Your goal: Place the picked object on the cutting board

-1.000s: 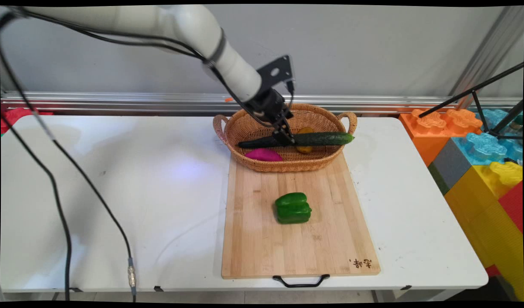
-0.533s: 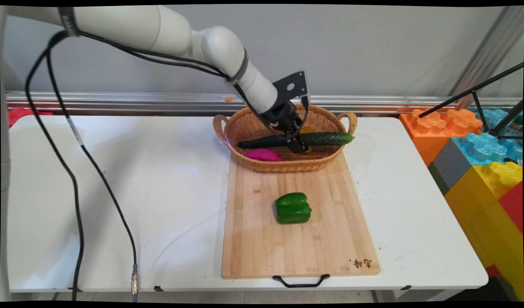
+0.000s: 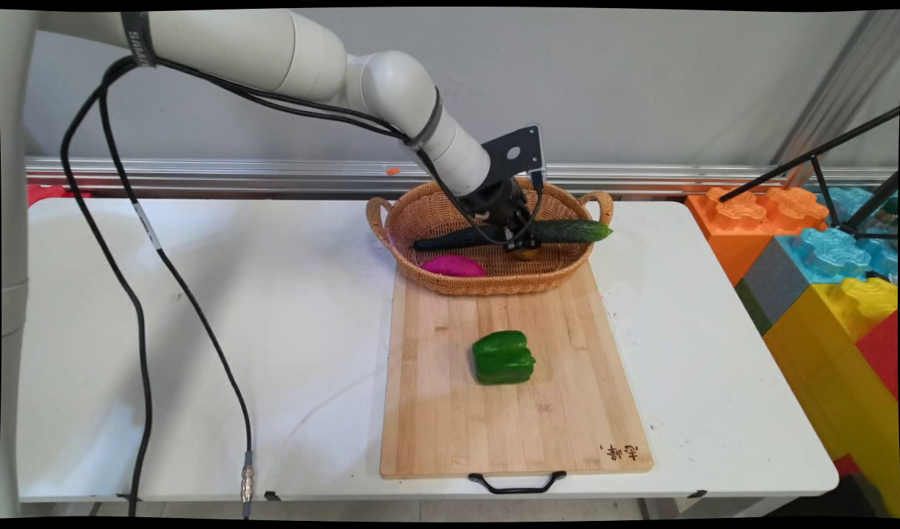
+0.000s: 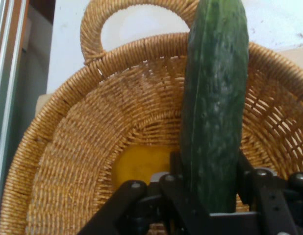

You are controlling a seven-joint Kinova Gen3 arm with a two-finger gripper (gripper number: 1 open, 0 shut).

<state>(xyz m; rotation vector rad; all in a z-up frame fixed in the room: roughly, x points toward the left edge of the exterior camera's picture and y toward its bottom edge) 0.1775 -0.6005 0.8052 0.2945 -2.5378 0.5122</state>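
Over the basket (image 3: 420, 220), fingers (image 4: 249, 181) grip the cucumber (image 3: 567, 231).

Unreadable burnt-in characters at the cutting board's (image 3: 450, 411) near right corner.

You are looking at a white tabletop (image 3: 200, 308) with a pale wooden cutting board (image 3: 450, 419) lying flat on its right half, the board's black handle (image 3: 517, 483) hanging just over the near edge. On the board's middle lies a green bell pepper (image 3: 502, 357), and a woven basket (image 3: 486, 283) sits at the far end (its near rim overlaps the board's far edge). Black cables (image 3: 137, 308) hang in front of the tabletop's left part.
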